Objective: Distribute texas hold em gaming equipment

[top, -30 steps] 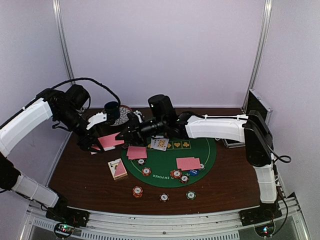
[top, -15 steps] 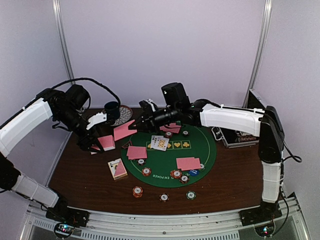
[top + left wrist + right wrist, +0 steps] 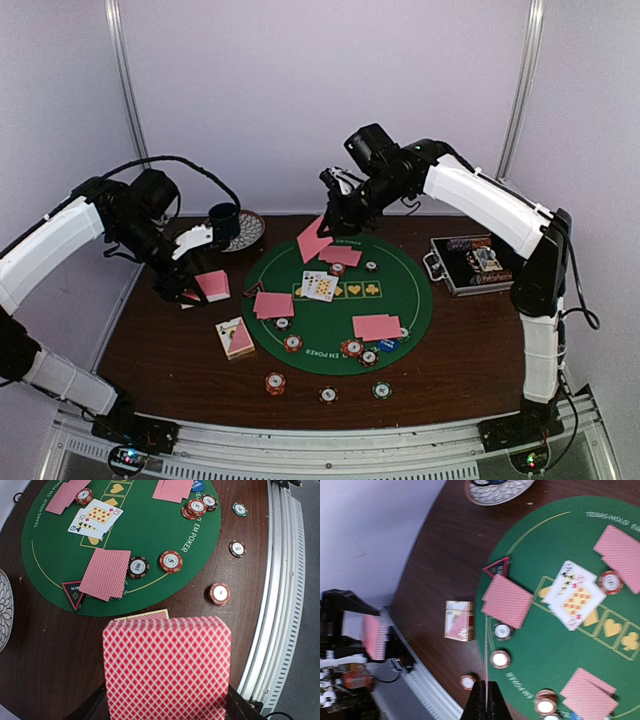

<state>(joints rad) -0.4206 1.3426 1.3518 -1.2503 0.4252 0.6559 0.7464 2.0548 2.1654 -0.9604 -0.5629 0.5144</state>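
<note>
R hand [image 3: 333, 212] pinches card [image 3: 313, 243] above far edge of mat [image 3: 405, 300]; L hand [image 3: 196, 291] grips deck [image 3: 214, 285].

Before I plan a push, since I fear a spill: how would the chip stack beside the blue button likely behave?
The chip stack sits offset, so a push would probably shear it apart. Loose chips could roll on edge, though the green felt likely damps sliding. Chips look rigid.

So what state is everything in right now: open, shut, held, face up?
left gripper: shut on the deck of cards.
right gripper: shut on a single card, held in the air.
metal case: open.
centre cards: face up on the green mat.
dark blue cup: upright on its saucer.
</note>
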